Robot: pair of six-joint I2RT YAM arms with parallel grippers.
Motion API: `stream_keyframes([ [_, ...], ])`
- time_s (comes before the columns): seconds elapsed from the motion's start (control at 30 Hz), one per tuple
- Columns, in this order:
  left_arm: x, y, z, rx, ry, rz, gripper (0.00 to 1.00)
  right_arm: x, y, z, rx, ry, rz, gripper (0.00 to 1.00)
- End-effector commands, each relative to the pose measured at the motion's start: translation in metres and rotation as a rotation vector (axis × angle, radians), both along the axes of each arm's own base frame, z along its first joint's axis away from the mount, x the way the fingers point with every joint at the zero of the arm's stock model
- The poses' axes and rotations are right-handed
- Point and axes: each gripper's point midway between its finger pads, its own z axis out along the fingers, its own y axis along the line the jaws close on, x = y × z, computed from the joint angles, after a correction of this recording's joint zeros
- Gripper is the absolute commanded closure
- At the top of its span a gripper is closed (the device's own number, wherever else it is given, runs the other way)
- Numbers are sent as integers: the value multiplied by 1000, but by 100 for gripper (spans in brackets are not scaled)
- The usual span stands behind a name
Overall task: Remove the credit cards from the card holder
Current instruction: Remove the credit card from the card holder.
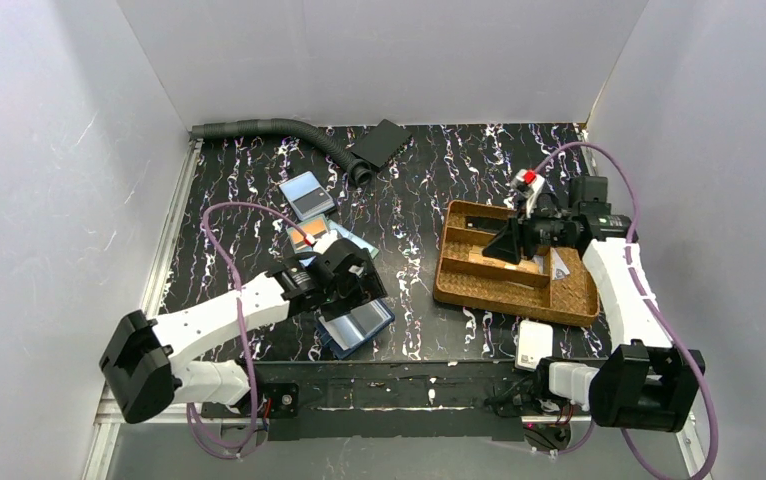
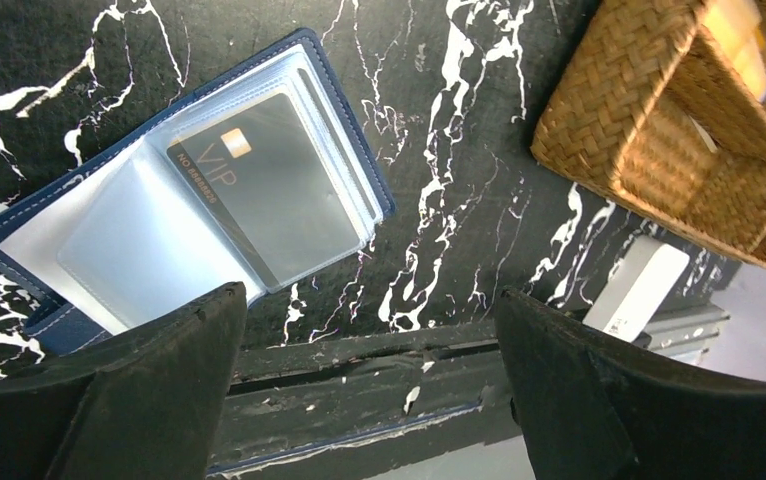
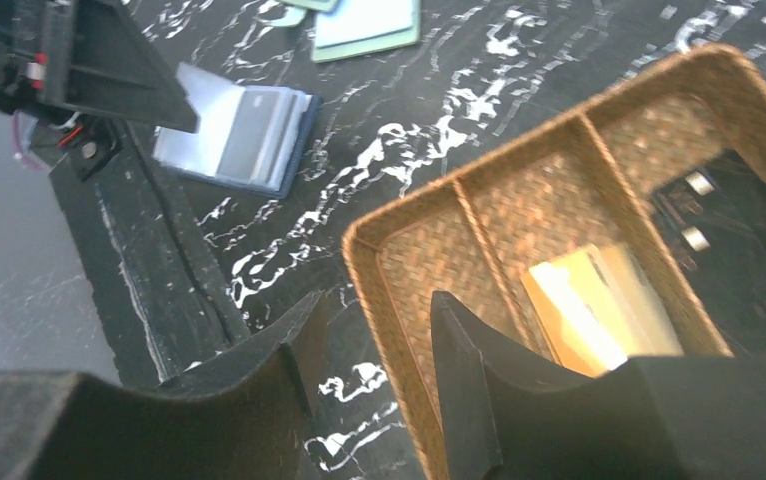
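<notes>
While left gripper [image 2: 367, 293] gapes wide, card holder [image 2: 189, 210] lies open ahead of jaws; right gripper [image 3: 377, 297] half-open, tray [image 3: 354, 240] rim below gap.

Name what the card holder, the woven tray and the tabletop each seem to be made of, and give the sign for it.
Card holder: navy leather or imitation, pale stitching along its edge; clear glossy plastic sleeves catching glare. Tray: brown woven fibre, perhaps rattan; plaited strands show. Tabletop: black marble-look, white veins; possibly printed.

Card holder [image 2: 209, 215] navy, clear sleeves; credit card [image 2: 274, 195] dark grey; table [image 2: 459, 150] black, white-veined; tray [image 2: 609, 115] brown woven.
</notes>
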Motion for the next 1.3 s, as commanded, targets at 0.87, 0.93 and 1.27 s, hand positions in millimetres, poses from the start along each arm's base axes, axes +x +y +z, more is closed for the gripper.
stream_keyframes([
  [0.87, -2, 13, -48, 270, 165, 242, 18, -43, 110, -30, -36, 24, 467, 51],
  [0.93, -4, 15, -49, 269, 164, 239, 18, -43, 109, -31, -38, 25, 466, 51],
  [1.27, -6, 18, -44, 232, 126, 212, 21, -48, 103, -33, -59, -6, 450, 51],
])
